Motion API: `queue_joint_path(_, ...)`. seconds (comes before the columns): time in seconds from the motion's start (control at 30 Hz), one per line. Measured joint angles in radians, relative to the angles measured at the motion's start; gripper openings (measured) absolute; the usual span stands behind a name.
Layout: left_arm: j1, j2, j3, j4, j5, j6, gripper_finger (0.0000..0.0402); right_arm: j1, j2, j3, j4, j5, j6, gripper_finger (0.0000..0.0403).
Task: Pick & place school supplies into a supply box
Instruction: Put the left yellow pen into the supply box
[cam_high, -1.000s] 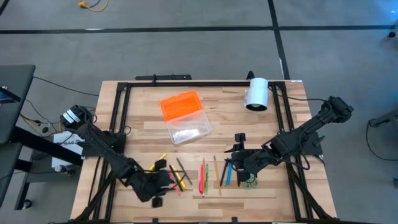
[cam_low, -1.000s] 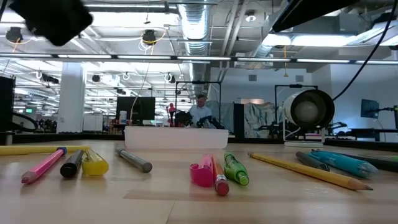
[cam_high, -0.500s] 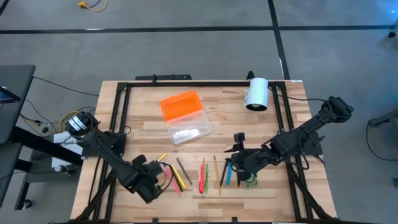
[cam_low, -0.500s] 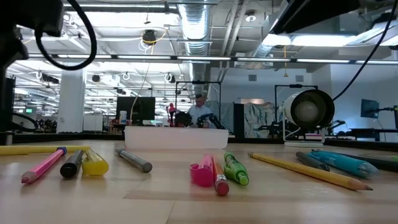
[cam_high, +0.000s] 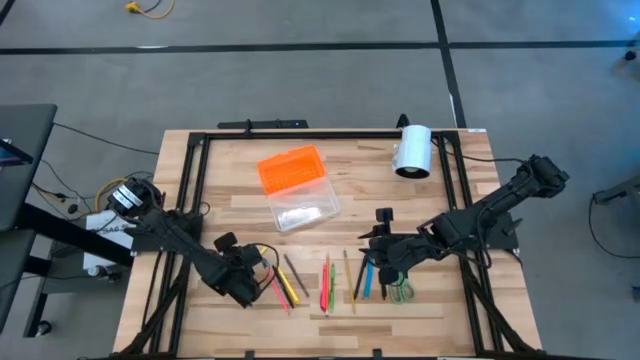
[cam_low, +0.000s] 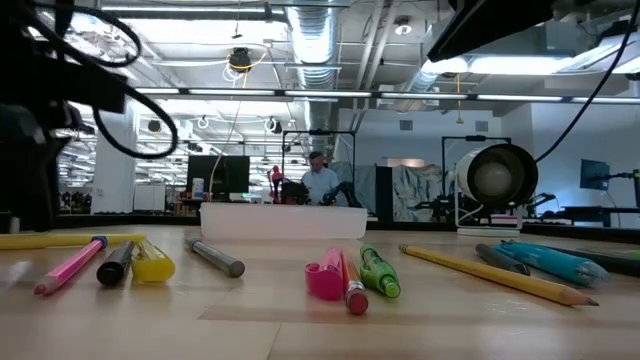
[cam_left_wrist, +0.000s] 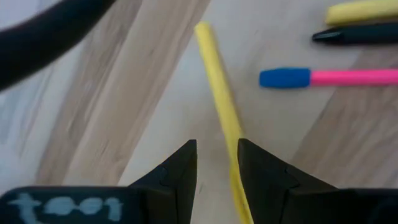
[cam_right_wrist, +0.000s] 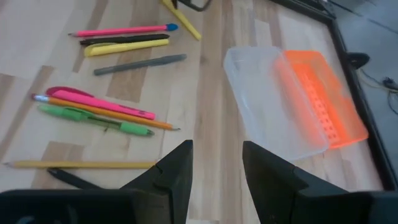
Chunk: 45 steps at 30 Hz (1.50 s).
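Pens and pencils lie flat in a loose row near the table's near edge (cam_high: 325, 280), with green-handled scissors (cam_high: 402, 290) at the right end. The supply box lies open beyond them: clear base (cam_high: 300, 210) and orange lid (cam_high: 292, 168). My left gripper (cam_high: 252, 268) is open, low over the row's left end. In its wrist view (cam_left_wrist: 216, 149) a yellow pencil (cam_left_wrist: 217, 93) runs just beside one finger. My right gripper (cam_high: 375, 255) is open (cam_right_wrist: 216, 149) above the row's right part and holds nothing.
A white lamp with a cylinder-shaped head stands at the far right corner. Black frame rails run along the table's edges (cam_high: 190, 180). Bare wood shows between the box and the pens. A pink pen with a blue cap (cam_left_wrist: 323, 77) lies near the yellow pencil.
My left gripper has moved from the near edge toward the far edge and turned, ending over the left end of the row by the yellow pencil. In the low view its arm has come down on the left. The pens and the box have stayed put.
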Motion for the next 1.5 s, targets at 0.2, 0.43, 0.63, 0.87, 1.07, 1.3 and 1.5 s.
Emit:
queue_joint_path(0.2, 0.028, -0.017, -0.002, 0.037, -0.008, 0.061, 0.011, 0.0, 0.0, 0.0, 0.0, -0.037, 0.0, 0.0134)
queue_joint_path(0.43, 0.054, -0.024, -0.036, 0.095, 0.039, 0.098, 0.011, 0.0, 0.0, 0.0, 0.0, -0.037, -0.001, 0.0134)
queue_joint_path(0.63, 0.091, -0.052, -0.142, 0.233, 0.103, 0.109, 0.0109, 0.0, 0.0, 0.0, -0.002, -0.038, -0.001, 0.0134)
queue_joint_path(0.87, 0.11, -0.127, -0.204, 0.3, 0.138, 0.189, 0.0109, 0.0, 0.0, 0.0, -0.004, -0.04, -0.001, 0.0134)
queue_joint_path(1.07, 0.114, -0.136, -0.237, 0.319, 0.171, 0.323, 0.0087, 0.001, 0.001, 0.0, -0.001, -0.04, 0.003, 0.0134)
queue_joint_path(1.3, 0.119, -0.137, -0.243, 0.325, 0.193, 0.365, 0.0016, 0.009, 0.001, 0.0, -0.004, -0.04, 0.007, 0.0134)
queue_joint_path(1.5, 0.118, -0.136, -0.235, 0.315, 0.17, 0.348, 0.0027, 0.019, 0.001, 0.0, -0.005, -0.04, 0.008, 0.0134)
